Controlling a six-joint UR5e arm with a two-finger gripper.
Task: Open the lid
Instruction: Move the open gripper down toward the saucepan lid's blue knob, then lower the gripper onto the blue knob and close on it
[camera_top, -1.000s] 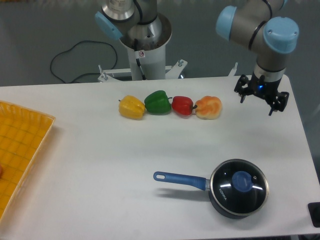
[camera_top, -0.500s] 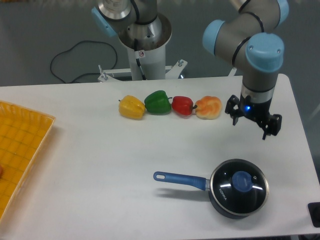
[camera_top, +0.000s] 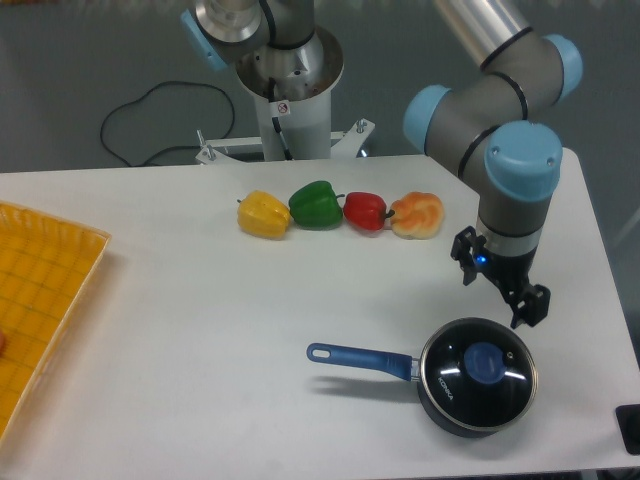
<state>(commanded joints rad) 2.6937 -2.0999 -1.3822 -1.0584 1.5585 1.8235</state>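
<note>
The round glass lid (camera_top: 479, 368) with its blue knob (camera_top: 484, 362) sits closed on a dark saucepan (camera_top: 452, 406) near the table's front right. The pan's blue handle (camera_top: 360, 360) points left. My gripper (camera_top: 500, 292) hangs just above and behind the lid, its two fingers spread open with nothing between them. It is not touching the lid.
Yellow pepper (camera_top: 264, 215), green pepper (camera_top: 317, 205), red pepper (camera_top: 365, 211) and an orange-brown bun (camera_top: 417, 215) lie in a row at mid-table. A yellow tray (camera_top: 40, 290) sits at the left edge. The robot base (camera_top: 292, 90) stands behind.
The gripper has come forward from beside the orange-brown bun toward the saucepan. Lid, pan and peppers have not moved.
</note>
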